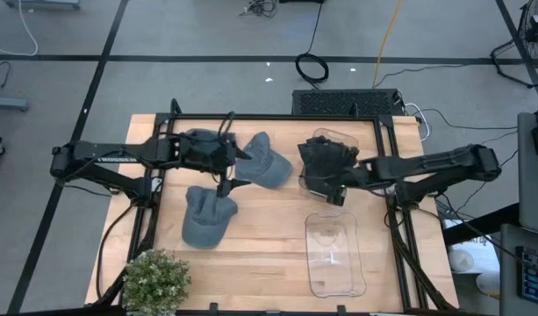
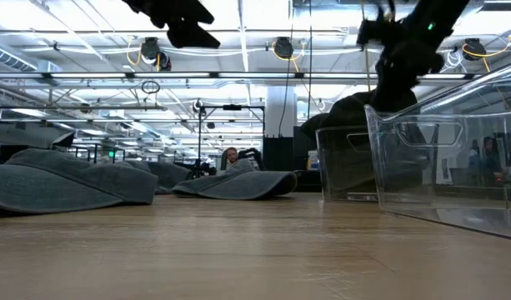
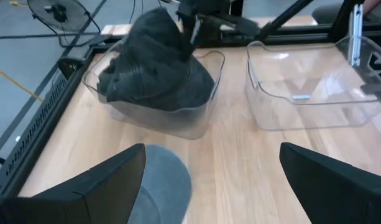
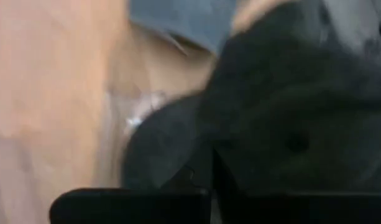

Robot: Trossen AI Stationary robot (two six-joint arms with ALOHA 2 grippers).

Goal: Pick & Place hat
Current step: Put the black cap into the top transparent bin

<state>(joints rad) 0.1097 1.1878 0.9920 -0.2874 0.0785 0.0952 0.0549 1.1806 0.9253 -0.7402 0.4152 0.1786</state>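
High view: right gripper (image 1: 328, 180) gripping dark hat (image 1: 326, 158) over far clear bin (image 1: 334, 138); left gripper (image 1: 238, 167) hanging spread between two grey hats (image 1: 267, 161).
Low view: dark hat (image 2: 347, 108) sitting in bin.
Left wrist view: fingers (image 3: 109, 180) gaping wide, holding nothing.

A large open robotics lab or industrial hall is showing here; exposed ceiling beams (image 2: 238, 77) with hanging lights are running overhead, and a person (image 2: 231, 155) is sitting far behind the wooden table (image 1: 269, 263). Cables (image 1: 314, 63) are trailing over a grey floor (image 1: 207, 88) marked with black tape; a fan (image 3: 56, 14) is standing nearby.
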